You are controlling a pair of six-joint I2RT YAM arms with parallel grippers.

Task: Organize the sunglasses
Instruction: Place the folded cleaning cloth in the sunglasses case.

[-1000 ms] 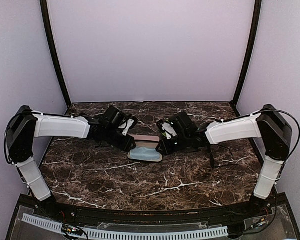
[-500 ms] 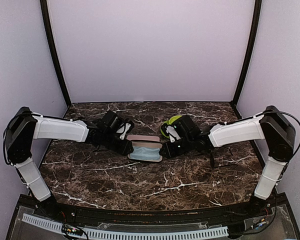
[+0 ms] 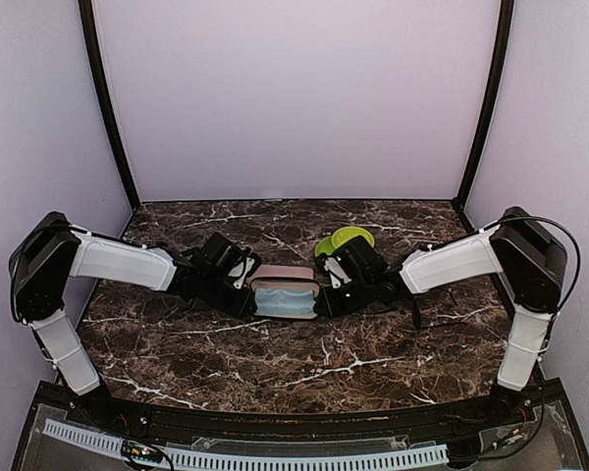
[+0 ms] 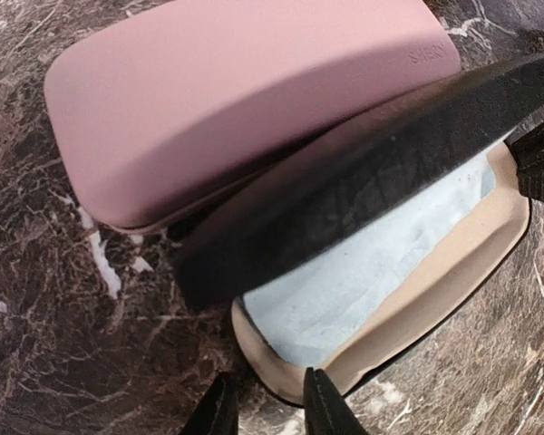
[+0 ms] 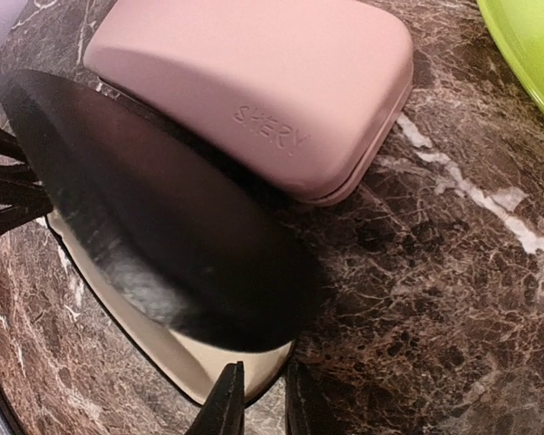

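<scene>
Pink case: open on marble table, blue lining up
Left gripper: jaws narrow, empty — at case's rim
Right gripper: jaws narrow, empty — at opposite end
Sunglasses: cannot tell where

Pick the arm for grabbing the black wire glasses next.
Right, likely. The black wire glasses appear to lie under its forearm; the left gripper sits beyond the open pink case.

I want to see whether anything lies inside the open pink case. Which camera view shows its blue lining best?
Left wrist: the blue lining of the pink case fills the lower right, though a blurred black shape crosses it. Top external shows it small and distant. Right wrist shows only lid and tan rim.
</scene>
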